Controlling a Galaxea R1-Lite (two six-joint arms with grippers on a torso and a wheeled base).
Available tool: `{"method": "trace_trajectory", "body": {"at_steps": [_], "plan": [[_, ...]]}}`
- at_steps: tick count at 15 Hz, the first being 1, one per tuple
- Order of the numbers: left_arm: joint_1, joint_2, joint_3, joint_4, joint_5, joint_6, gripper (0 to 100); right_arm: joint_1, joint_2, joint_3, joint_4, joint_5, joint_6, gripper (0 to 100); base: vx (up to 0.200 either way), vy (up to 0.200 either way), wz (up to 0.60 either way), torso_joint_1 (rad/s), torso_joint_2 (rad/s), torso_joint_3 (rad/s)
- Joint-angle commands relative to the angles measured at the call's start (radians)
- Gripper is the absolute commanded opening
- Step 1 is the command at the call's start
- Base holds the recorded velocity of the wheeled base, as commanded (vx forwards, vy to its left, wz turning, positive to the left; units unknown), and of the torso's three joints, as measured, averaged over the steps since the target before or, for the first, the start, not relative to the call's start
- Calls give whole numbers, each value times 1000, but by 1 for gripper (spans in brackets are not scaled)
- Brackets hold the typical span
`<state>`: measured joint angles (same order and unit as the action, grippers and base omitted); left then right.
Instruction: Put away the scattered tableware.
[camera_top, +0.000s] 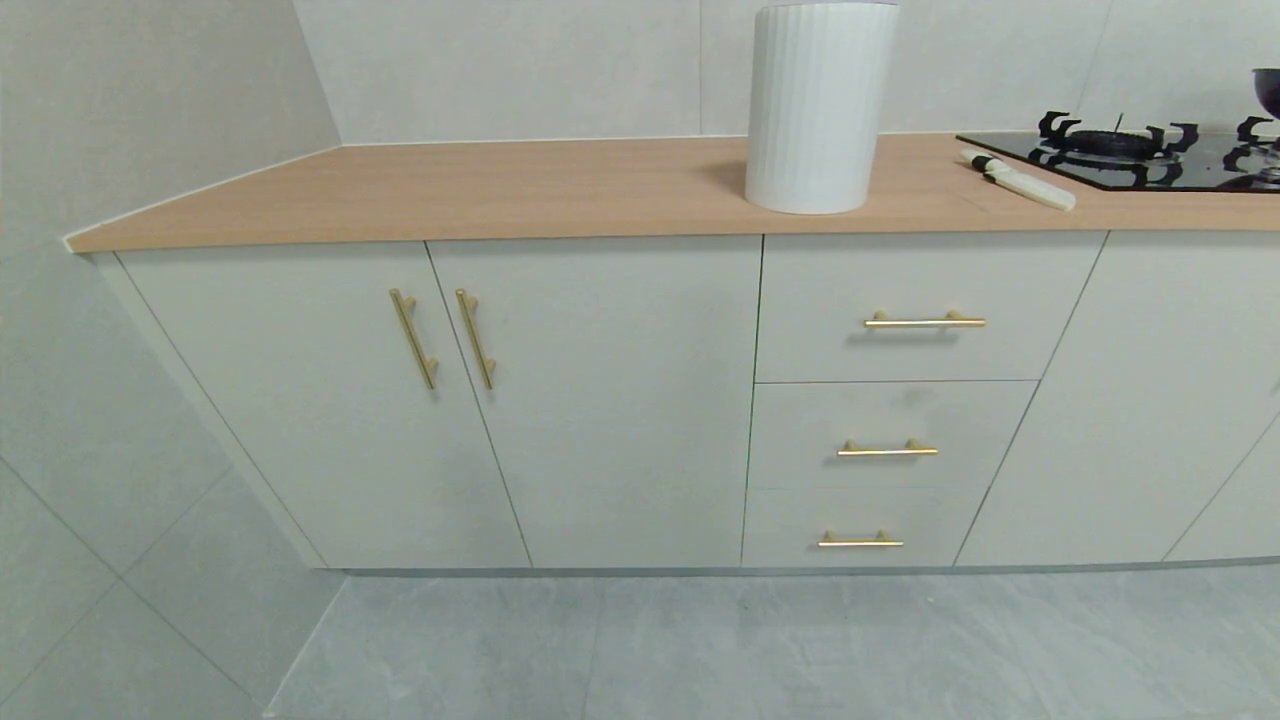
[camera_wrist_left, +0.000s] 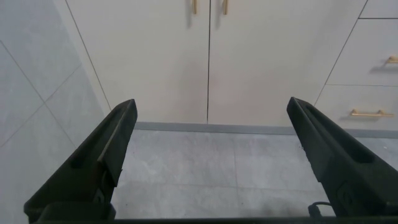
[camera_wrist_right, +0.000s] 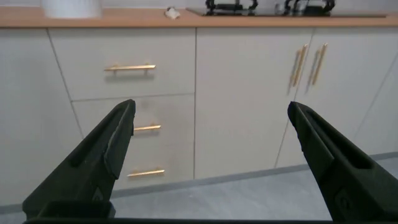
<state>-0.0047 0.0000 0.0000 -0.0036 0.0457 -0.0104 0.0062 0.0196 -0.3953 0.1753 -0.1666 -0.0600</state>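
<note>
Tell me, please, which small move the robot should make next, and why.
Probably raise the right gripper toward the white utensil lying on the counter beside the hob. Both it and the left gripper are open, empty and low before the cabinet fronts, and that utensil is the loose tableware in sight.

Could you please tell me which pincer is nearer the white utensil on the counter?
Right, probably. The right pincer faces the drawers, below the white utensil; the left pincer faces the double-door cupboard, farther left.
</note>
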Motion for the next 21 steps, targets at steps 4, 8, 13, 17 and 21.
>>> {"method": "trace_trajectory", "body": {"at_steps": [4,8,13,17,21], "plan": [[0,0,0,1,0,0,100,-3,-20,339,-211,170,19,100,0,0,0,0,0,0],[0,0,0,-1,0,0,100,-3,-20,395,-214,243,19,100,0,0,0,0,0,0],[0,0,0,1,0,0,100,-3,-20,394,-172,225,34,100,0,0,0,0,0,0],[0,0,0,1,-1,1,100,-3,-20,395,-174,220,37,100,0,0,0,0,0,0],[0,0,0,1,-1,3,100,-3,-20,395,-174,220,37,100,0,0,0,0,0,0]]}}
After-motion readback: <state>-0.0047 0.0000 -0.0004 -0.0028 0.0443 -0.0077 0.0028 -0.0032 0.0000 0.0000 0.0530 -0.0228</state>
